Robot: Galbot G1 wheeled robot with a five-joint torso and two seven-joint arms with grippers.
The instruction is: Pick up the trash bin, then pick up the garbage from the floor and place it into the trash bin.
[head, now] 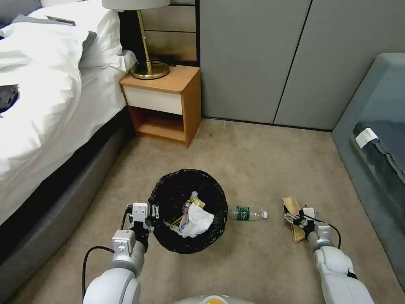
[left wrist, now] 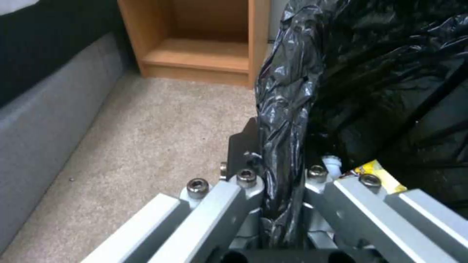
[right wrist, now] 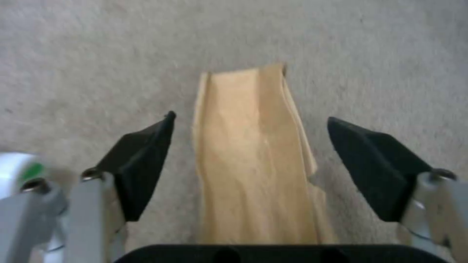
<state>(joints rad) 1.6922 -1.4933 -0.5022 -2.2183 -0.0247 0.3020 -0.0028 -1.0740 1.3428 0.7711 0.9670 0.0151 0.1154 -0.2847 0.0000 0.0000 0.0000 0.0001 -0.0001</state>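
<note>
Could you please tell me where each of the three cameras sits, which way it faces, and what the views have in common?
Head view: on the robot's head, looking forward and down at the carpet; both arms show, the trash bin at the left gripper, the right gripper over the brown paper bag.
Left wrist view: on the left wrist, looking along its fingers clamped on the bin's black bag rim, toward the nightstand.
Right wrist view: on the right wrist, facing down at the paper bag between open fingers.
Shared: head and left wrist views both show bin and nightstand.
</note>
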